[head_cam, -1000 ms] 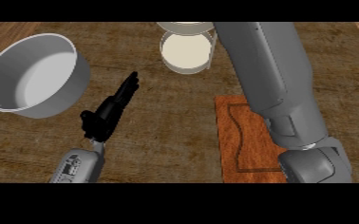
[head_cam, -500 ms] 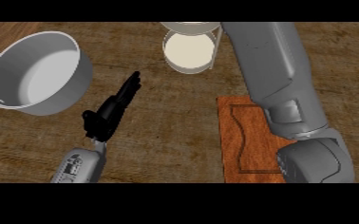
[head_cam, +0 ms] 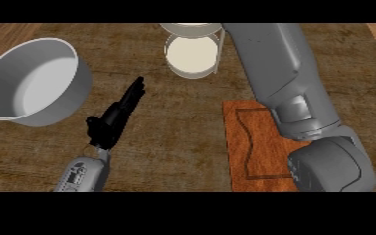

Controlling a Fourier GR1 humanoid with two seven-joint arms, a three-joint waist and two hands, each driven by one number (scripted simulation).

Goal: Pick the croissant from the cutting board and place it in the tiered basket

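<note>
The wooden cutting board [head_cam: 253, 147] lies at the lower right, and no croissant shows on its visible part. The tiered basket [head_cam: 192, 55], with white round trays, stands at the top centre. My right forearm [head_cam: 283, 79] crosses the board's right side and runs up past the basket's right rim and out of the picture's top; its hand and anything it holds are out of sight. My left hand [head_cam: 117, 114] rests open on the counter at the left centre, fingers straight and pointing up to the right.
A large grey pot [head_cam: 37, 84] stands at the left edge, close to the left hand. Bare wooden counter [head_cam: 183, 124] lies between the left hand and the board.
The right forearm has swayed slightly to the right and back beside the basket. The left hand, pot and board have not moved.
</note>
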